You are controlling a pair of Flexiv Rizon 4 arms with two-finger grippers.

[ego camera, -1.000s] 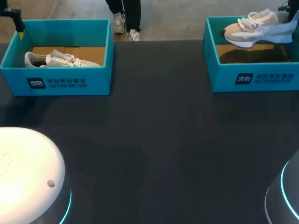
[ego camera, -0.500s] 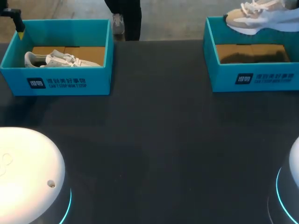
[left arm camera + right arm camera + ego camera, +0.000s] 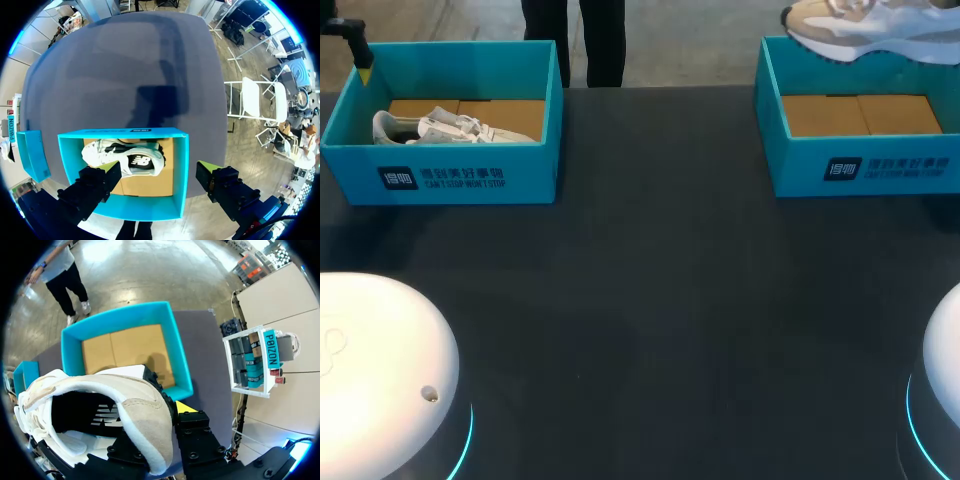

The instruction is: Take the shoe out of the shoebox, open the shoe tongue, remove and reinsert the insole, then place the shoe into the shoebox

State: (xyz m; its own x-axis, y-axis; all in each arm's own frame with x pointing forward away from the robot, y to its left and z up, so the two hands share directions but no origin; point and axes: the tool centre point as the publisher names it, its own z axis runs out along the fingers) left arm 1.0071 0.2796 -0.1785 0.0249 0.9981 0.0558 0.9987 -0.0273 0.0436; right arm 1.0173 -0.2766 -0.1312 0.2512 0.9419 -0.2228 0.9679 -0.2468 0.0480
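Note:
Two teal shoeboxes stand at the back of the dark table. The left shoebox holds a white shoe lying on its side. My left gripper hangs open above that box, one finger over its inside and the other out past a side wall, with the white shoe below it. The right shoebox shows only its bare cardboard floor. A beige and white shoe hangs in the air above it. My right gripper is shut on the beige shoe at its heel collar, high over the right shoebox.
The white round bases of my arms fill the near corners, left and right. A wide stretch of dark table top lies between the boxes and the bases.
The right gripper has lifted the beige shoe up out of the right box and a little to the left; the box floor now shows in full. The left gripper has stayed still.

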